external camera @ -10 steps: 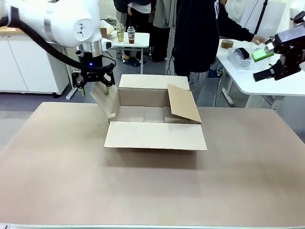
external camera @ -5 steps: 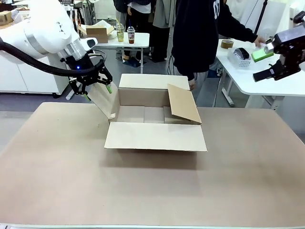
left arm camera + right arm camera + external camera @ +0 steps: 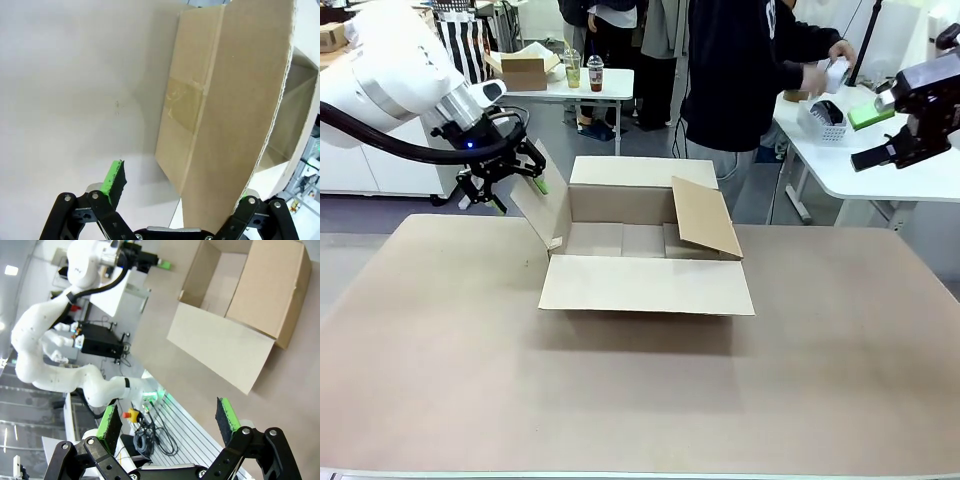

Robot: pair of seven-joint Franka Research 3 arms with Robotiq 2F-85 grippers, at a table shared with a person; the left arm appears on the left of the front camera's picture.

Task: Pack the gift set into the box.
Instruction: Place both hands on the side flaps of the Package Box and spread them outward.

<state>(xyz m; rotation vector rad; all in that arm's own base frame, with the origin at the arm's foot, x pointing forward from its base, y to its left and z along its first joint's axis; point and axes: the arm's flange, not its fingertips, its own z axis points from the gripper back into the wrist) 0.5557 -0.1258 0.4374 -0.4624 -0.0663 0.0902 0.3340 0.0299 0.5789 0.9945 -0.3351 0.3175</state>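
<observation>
The box [image 3: 645, 285] stands open in the middle of the table, near flap laid flat, right flap leaning inward. My left gripper [image 3: 520, 192] is open astride the upright left flap [image 3: 225, 100], which lies against one finger while the other green pad [image 3: 114, 180] stands clear. High at the right, my right gripper [image 3: 872, 135] hangs open and empty [image 3: 167, 422], looking down on the box [image 3: 270, 285]. I cannot pick out a gift set. At the far right, the person's hand holds a small white object [image 3: 835, 75].
The brown table [image 3: 470, 350] stretches around the box. A white side table [image 3: 880, 170] with a small basket [image 3: 825, 120] stands at the right. Behind, a small table carries cups and a small open cardboard box [image 3: 525, 65].
My left gripper has tilted. The person's hand has lifted a white object off the side table. The right arm stays still.
</observation>
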